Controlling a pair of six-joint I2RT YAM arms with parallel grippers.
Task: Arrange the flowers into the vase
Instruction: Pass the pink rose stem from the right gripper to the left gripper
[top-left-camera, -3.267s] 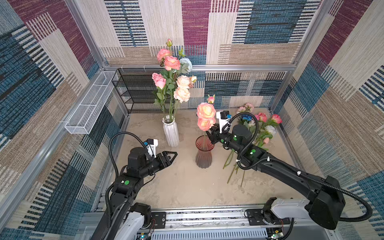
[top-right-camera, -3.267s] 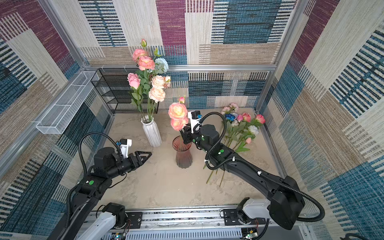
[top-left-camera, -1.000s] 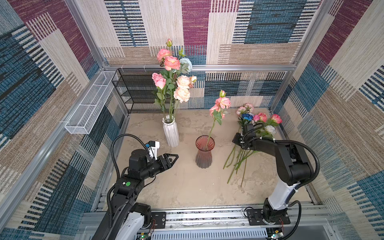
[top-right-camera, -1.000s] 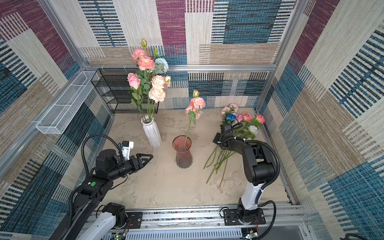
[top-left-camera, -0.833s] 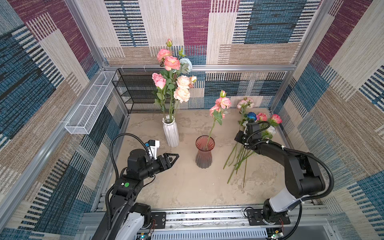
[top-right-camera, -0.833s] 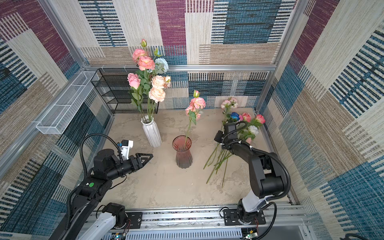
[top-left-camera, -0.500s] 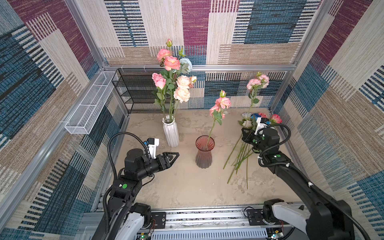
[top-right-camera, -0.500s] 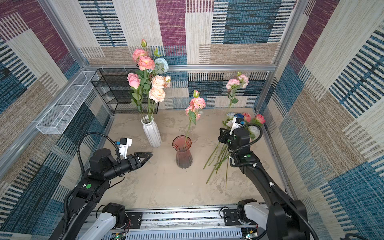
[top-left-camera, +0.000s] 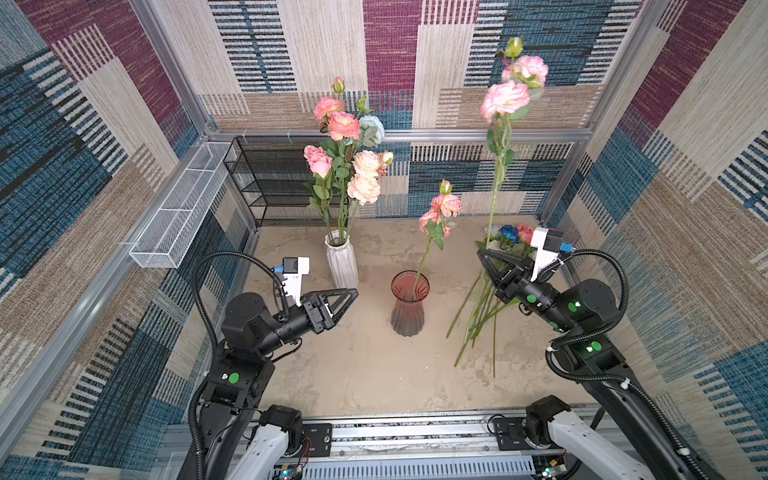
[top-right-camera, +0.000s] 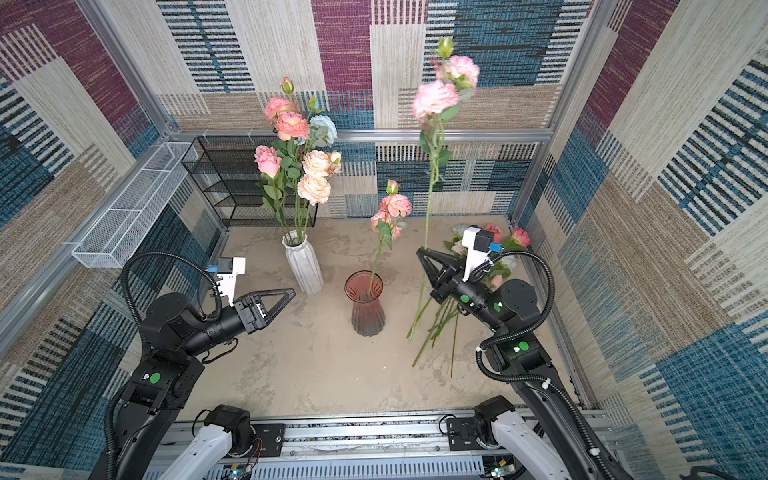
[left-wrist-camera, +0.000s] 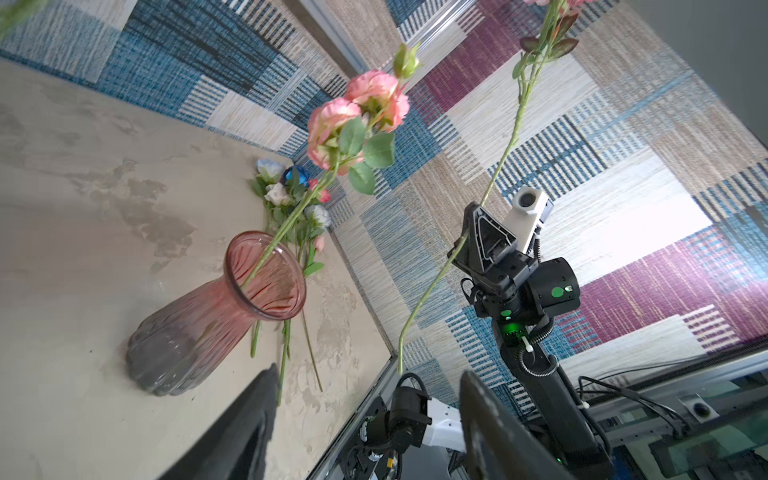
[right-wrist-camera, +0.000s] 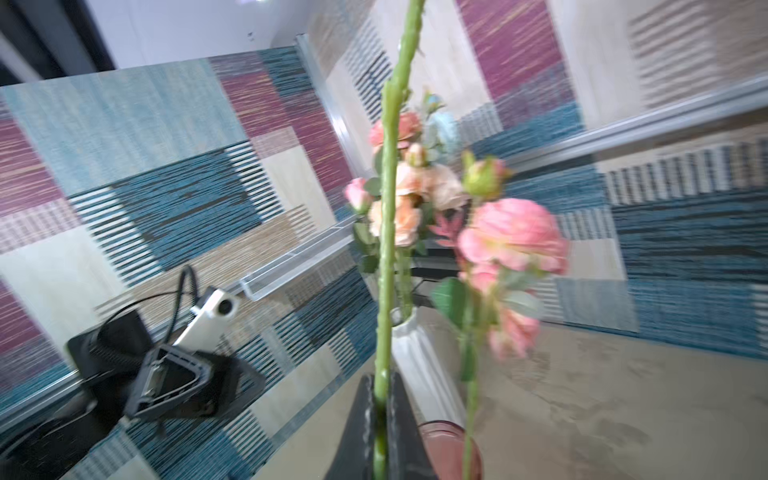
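Rose stem, two pink heads and a bud at the top: upright, raised high over the right side of the tabletop. Clamped low on its length between the shut jaws of the right gripper; lower end hanging free below the jaws, as seen from the left wrist camera. Beneath it: pile of loose flowers, flat on the tabletop, heads toward the back wall.

Step in hand, by judgement: transfer of a picked stem from the pile to the white vase. Red glass vase upright near the middle of the tabletop, left of the right gripper and apart from it. One pink flower already in it, leaning toward the right. White vase behind and to the left, filled with a bunch; apparently the goal of this step.

Left gripper: jaws wide apart, nothing between them, held level to the left of the red glass vase and short of it.

Next move, as advice only:
- Carry the stem leftward until its lower end stands above the white vase's mouth.
- Hold it upright throughout.
- Lower it end-first into the mouth, beside the flowers already there, without pushing those flowers or the rim.
- Release only once the end sits well inside.
- Expect a lean against the rim on release, given the long stem and heavy top.
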